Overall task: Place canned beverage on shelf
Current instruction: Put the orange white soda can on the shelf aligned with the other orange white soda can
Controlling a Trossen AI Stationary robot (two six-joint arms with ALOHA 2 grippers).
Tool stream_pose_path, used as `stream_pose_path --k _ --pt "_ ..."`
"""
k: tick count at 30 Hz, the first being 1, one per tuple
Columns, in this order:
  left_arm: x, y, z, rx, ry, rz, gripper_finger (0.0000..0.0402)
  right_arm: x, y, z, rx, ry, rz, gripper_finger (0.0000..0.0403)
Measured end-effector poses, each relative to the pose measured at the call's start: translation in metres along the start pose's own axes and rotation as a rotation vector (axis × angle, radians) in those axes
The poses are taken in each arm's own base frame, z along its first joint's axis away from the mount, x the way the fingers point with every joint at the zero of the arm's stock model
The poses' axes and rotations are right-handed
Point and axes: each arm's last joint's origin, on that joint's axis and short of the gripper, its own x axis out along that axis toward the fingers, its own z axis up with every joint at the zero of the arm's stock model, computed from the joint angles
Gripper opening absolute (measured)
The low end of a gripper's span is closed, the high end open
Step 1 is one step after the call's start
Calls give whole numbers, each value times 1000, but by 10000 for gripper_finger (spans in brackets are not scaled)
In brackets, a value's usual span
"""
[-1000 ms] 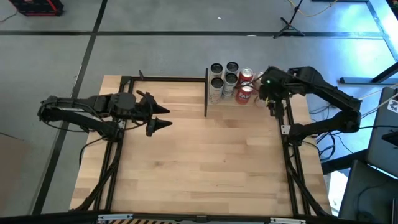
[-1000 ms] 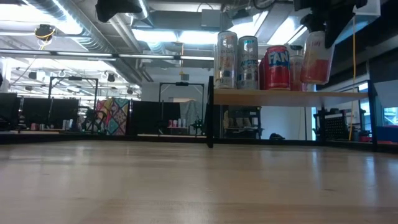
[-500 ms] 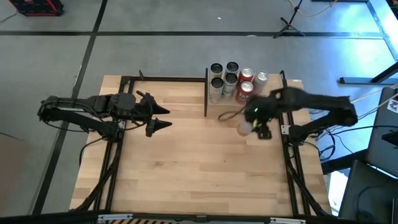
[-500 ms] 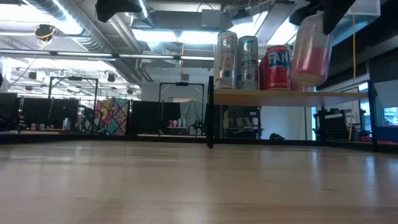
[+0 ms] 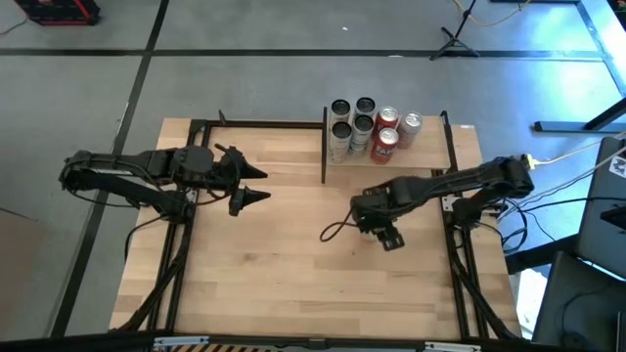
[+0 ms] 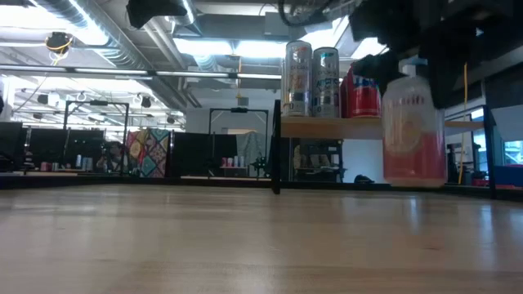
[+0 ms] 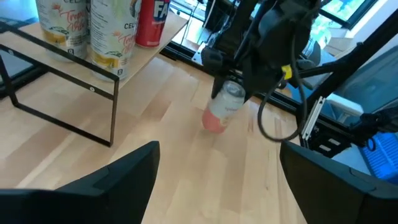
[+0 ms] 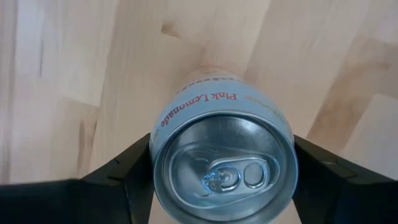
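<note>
Pink can point(image 6: 414, 131) moved off shelf point(image 6: 359, 126), upright in right gripper point(image 5: 377, 223)

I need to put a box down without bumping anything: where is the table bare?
Bare: the near half of the tabletop, and the stretch between the left gripper and the right gripper holding the pink lemonade can. Crowded: the shelf, with seven cans.

Grey floor point(image 5: 245, 59) with dark lines; ceiling lights point(image 6: 221, 47) glow overhead.
</note>
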Motion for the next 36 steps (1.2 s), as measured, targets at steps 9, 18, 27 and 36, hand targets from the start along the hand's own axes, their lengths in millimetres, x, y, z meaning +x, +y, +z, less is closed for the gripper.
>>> stream_pose_path --k 9,18,27,36 --pt "3 0 -1 14 11 6 329 22 -5 10 12 52 -41 266" --pt "20 0 -5 20 59 30 329 31 -6 18 32 26 -32 296" --pt "41 -1 -10 -1 94 48 329 -18 1 10 78 -29 26 299" --pt "67 -3 -15 -32 114 49 329 -8 1 -3 46 -77 8 300"
